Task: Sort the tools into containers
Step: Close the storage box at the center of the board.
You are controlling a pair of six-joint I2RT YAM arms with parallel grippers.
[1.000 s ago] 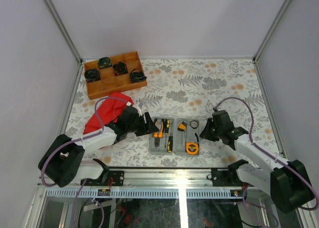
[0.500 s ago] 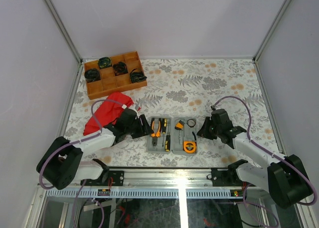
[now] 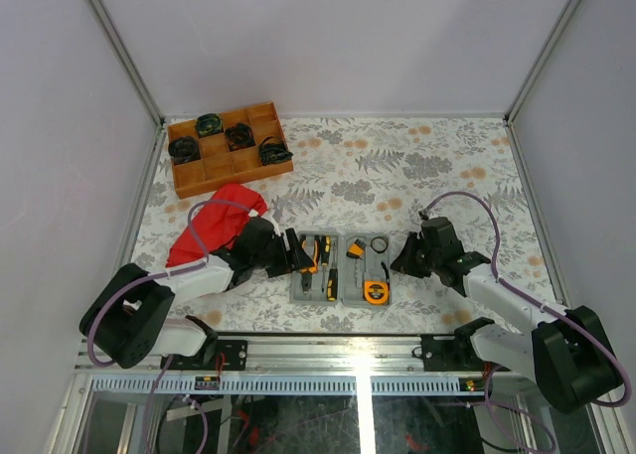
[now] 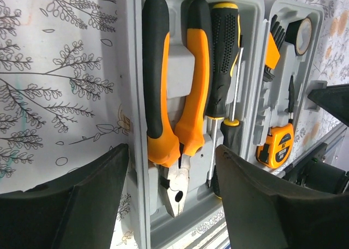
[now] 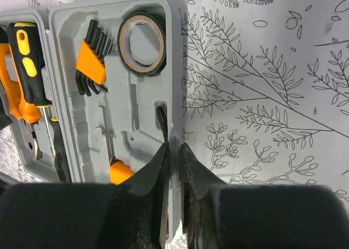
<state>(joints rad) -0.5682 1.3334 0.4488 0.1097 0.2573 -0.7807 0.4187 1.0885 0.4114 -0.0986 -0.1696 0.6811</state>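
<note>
Nearest the arm bases, the grey tool case (image 5: 128,104) lies open and flat on the patterned table (image 3: 447,166), between the two arms, hinge running front to back. The right gripper (image 5: 174,151) stands at the case's right edge, its jaws drawn almost together with the outer rim of the right half caught between them: clamped on the case. The left gripper (image 4: 172,153) is at the case's left side with its jaws well apart, one finger (image 4: 82,205) over the bare table beside the case and the other over the left half, near the screwdriver handles; whether either finger touches the case cannot be told. In the left half, the orange-and-black pliers (image 4: 174,113) sit in their recess, head toward the arms, and just beside them a black-and-orange screwdriver (image 4: 223,58) and a second, thinner one (image 4: 235,69). In the right half lie the orange tape measure (image 4: 277,145) at the near end, a set of hex keys (image 5: 90,64) in an orange holder and a roll of black tape (image 5: 142,43) at the far end. Farther back on the left, a red cloth (image 3: 214,224) lies crumpled behind the left arm. Beyond it, at the far left corner, a wooden tray (image 3: 236,179) holds black coiled bundles (image 3: 239,135) in several compartments.
</note>
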